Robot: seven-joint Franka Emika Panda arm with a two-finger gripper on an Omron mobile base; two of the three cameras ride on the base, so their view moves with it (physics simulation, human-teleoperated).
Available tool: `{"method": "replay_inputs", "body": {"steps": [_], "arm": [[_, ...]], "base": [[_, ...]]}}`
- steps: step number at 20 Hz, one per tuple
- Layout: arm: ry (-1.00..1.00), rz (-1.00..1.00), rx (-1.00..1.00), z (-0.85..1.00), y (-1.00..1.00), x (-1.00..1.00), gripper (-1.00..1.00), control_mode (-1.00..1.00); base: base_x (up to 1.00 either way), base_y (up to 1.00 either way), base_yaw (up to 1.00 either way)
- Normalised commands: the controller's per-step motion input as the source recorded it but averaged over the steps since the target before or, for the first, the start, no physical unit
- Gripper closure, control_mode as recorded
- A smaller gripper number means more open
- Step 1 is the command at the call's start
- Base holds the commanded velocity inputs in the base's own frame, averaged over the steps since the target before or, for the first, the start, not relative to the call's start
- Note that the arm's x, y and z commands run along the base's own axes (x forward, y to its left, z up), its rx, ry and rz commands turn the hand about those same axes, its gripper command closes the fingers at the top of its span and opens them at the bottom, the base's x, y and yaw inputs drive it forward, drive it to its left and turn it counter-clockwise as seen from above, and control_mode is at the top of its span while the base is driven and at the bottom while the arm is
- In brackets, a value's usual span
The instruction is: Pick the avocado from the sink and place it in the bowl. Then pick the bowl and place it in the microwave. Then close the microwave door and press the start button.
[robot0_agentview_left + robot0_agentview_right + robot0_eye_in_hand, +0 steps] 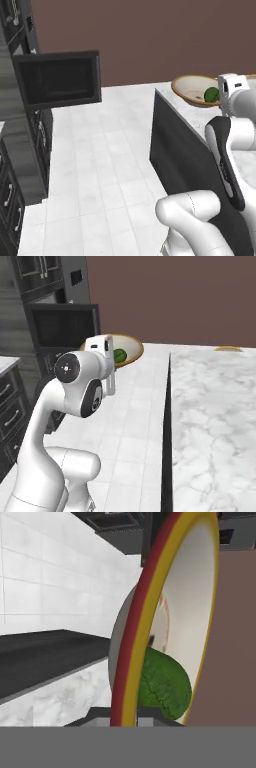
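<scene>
Fingers (pixel 123 717) clenched on rim of shallow tan-rimmed cream bowl (pixel 192 90), lifted off marble table. Small dark-green avocado (pixel 212 94) rests inside, beside fingers. Risk: edge grip lets bowl tilt, avocado rolls out.

Two base cameras behind the arm, one camera riding the hand.
Left base view looks forward and down from behind-left; right base view does so from behind-right. Both share the raised bowl (pixel 192 90) and the open microwave door (pixel 59 79). Hand view sits right against the bowl's rim, avocado (pixel 162 684) close.
</scene>
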Motion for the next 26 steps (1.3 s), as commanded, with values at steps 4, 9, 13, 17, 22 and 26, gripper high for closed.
{"method": "replay_inputs", "body": {"steps": [4,9,13,17,22,26], "arm": [[0.0,0.0,0.0,0.0,0.0,0.0,1.0,1.0],[0.0,0.0,0.0,0.0,0.0,0.0,1.0,1.0],[0.0,0.0,0.0,0.0,0.0,0.0,1.0,1.0],[0.0,0.0,0.0,0.0,0.0,0.0,1.0,1.0],[0.0,0.0,0.0,0.0,0.0,0.0,1.0,1.0],[0.0,0.0,0.0,0.0,0.0,0.0,1.0,1.0]], "base": [[0.88,0.42,-0.22],[0.79,-0.06,-0.16],[0.86,-0.04,-0.1],[0.88,-0.07,-0.01],[0.83,-0.05,0.0],[0.56,-0.38,0.0]]}}
